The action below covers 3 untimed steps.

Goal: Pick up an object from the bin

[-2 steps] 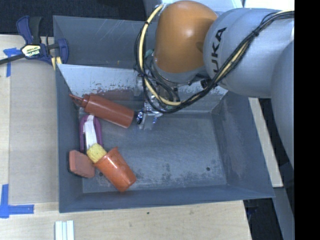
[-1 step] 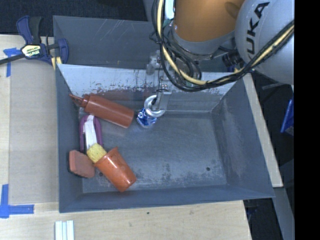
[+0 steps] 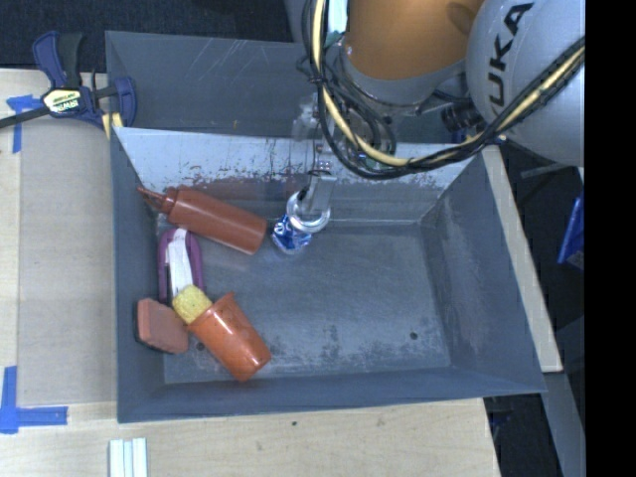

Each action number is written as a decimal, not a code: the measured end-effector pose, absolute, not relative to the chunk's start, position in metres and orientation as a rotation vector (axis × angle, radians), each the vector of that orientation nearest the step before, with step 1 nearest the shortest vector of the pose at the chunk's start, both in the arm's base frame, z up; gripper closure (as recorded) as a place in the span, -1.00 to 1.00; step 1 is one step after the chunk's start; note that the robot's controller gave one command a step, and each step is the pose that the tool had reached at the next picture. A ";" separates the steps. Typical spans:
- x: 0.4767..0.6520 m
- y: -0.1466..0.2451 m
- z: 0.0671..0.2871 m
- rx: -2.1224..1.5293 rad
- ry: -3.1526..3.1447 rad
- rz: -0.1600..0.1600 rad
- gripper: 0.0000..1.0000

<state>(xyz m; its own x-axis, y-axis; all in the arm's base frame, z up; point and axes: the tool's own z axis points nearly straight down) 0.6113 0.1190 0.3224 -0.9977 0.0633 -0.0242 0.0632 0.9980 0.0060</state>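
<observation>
gripper [image 3: 310, 212] sits low over a small blue-and-white thing [image 3: 289, 235] just beneath it — open or closed, i cannot tell; lift seemingly not yet done.

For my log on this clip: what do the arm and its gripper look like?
The arm has a rounded silver-grey casing with dark KUKA lettering. A glossy orange cover sits at its wrist, with yellow and black cables looped beneath it. The gripper is slim, pale metal.
</observation>
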 end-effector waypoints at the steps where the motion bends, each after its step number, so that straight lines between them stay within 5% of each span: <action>1: 0.587 0.051 0.256 -0.337 3.100 0.002 -1.00; 2: 0.596 0.088 0.363 -0.035 3.125 0.006 -1.00; 3: 0.581 0.074 0.273 0.230 3.119 0.004 -1.00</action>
